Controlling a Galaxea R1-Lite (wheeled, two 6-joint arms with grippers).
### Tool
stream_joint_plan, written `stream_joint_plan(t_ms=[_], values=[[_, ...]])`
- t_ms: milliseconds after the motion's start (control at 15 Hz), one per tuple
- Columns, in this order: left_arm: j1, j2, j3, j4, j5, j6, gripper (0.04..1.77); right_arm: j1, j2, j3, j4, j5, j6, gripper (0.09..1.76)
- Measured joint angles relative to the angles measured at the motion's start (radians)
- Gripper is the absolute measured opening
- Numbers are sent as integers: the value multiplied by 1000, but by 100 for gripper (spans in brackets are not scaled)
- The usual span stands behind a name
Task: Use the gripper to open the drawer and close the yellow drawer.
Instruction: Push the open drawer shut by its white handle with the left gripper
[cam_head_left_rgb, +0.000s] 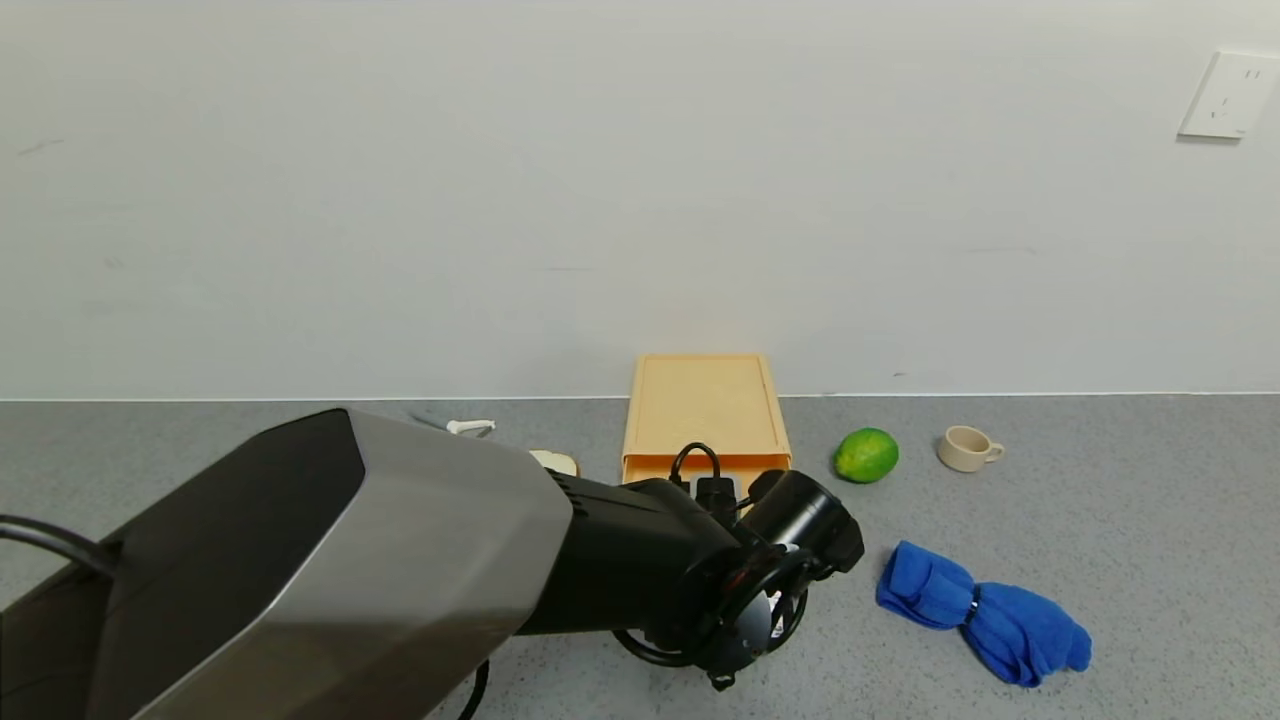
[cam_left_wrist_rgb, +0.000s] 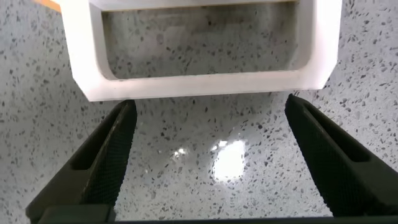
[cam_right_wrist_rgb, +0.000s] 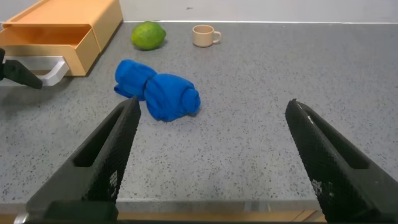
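The yellow drawer stands pulled a little way out of its flat yellow box at the back of the counter. Its white loop handle lies just ahead of my left gripper, which is open and empty, with one finger on each side below the handle's front bar and not touching it. In the head view my left arm reaches across the front and hides the drawer front and the fingers. My right gripper is open and empty, well above the counter's front edge, far from the drawer.
A green lime and a beige cup sit right of the box. A crumpled blue cloth lies nearer, at the right. A small white object and a tan piece lie left of the box. The wall is close behind.
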Motion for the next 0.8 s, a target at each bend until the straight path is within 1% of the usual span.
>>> stream_joint_plan(t_ms=[267, 800], values=[[19, 6, -21, -21, 0, 37, 172, 0, 0, 0, 0, 0, 0, 171], [44, 31, -65, -21, -1, 61, 172, 0, 0, 0, 0, 0, 0, 171]])
